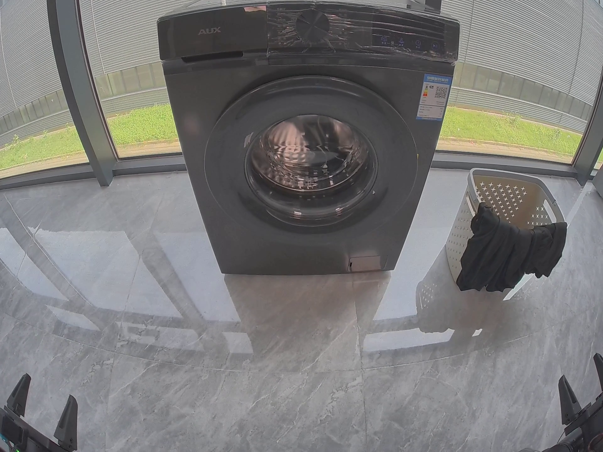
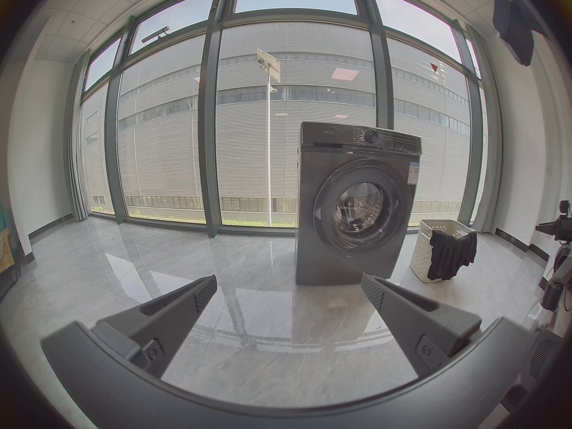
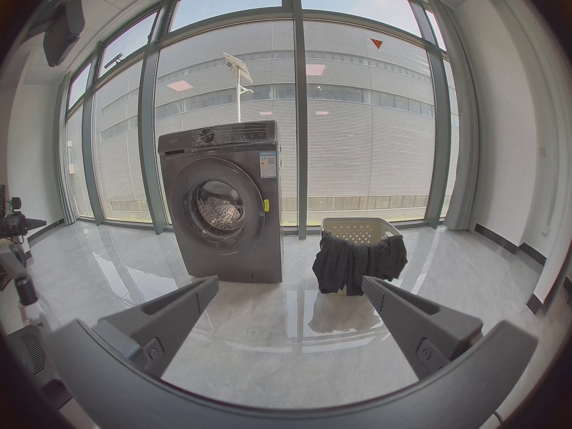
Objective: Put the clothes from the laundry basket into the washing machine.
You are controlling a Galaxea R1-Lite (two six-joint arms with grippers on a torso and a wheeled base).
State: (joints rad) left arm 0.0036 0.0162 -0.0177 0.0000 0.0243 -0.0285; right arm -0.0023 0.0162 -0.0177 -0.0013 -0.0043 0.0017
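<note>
On the grey marble floor [image 1: 188, 346], in front of a wall of tall windows [image 1: 125, 64], stands the washing machine [image 1: 308, 45], a dark grey front-loader facing the robot. Its round glass door [image 1: 311, 167] sits flush with the front, and the steel drum shows through the pane. Clear film wraps the control panel [image 1: 377, 32] along the top, and a blue-edged label [image 1: 434, 96] is stuck near the upper right corner of the front.

To the machine's right, with a strip of floor between them, the white laundry basket [image 1: 461, 221] stands upright on the floor. A black garment [image 1: 509, 252] is draped over its near rim; most of the cloth hangs down the outer wall toward the floor, and a part lies over the rim's right corner. The perforated inner wall of the basket shows above the cloth.

Both arms are low and well back from the machine and the basket. The left jaws, at the lower left of the head view, are spread apart and hold nothing; bare floor shows between their fingertips [image 2: 202, 287]. The right jaws, at the lower right, are likewise spread and hold nothing.
</note>
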